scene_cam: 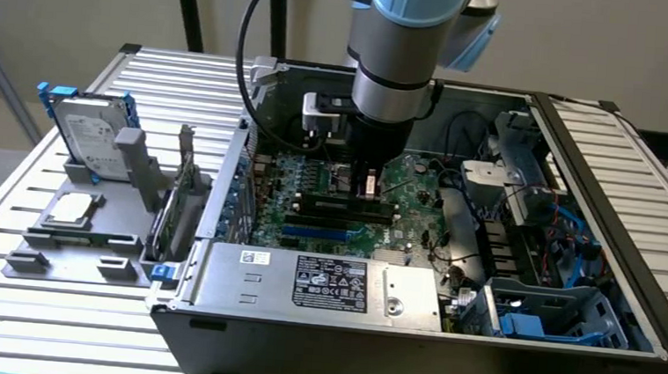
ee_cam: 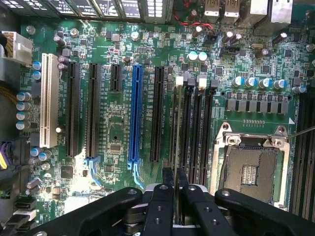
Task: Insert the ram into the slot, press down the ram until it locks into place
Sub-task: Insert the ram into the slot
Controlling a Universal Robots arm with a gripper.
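Note:
My gripper (ee_cam: 174,178) hangs over the green motherboard (ee_cam: 113,128) inside the open computer case (scene_cam: 417,352). Its two black fingers (ee_cam: 167,177) are shut on the ram (ee_cam: 175,128), which I see edge-on as a thin line running away from the fingertips. The ram sits directly above the bank of long black memory slots (ee_cam: 197,128) with pale end clips, over the slot nearest the black expansion slot (ee_cam: 157,113). Whether it touches the slot I cannot tell. In the exterior view the gripper (scene_cam: 367,188) stands just above the memory slots (scene_cam: 345,207).
A blue expansion slot (ee_cam: 135,113) and a white one (ee_cam: 48,98) lie beside the memory bank. The open CPU socket (ee_cam: 251,172) is on the other side. The power supply (scene_cam: 304,277) and drive cage (scene_cam: 549,317) line the case front; a hard drive (scene_cam: 91,135) stands outside on a grey fixture.

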